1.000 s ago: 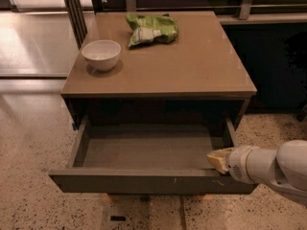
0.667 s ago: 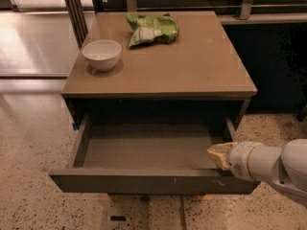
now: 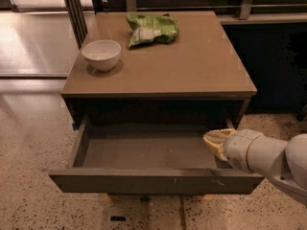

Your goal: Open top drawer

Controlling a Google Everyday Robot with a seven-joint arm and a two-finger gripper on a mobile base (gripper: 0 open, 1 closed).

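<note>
The top drawer stands pulled well out beneath the cabinet top, with the gripper inside its right end (I cannot tell whether its grip is open or closed), so the opening looks finished and the next move calls for lifting clear without catching the drawer.

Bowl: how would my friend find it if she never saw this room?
Start at the brown cabinet, whose top drawer is pulled open with the gripper at its right end. On top, near the left edge, sits the bowl: small, round and white, unlike the crumpled green bag farther back.
</note>
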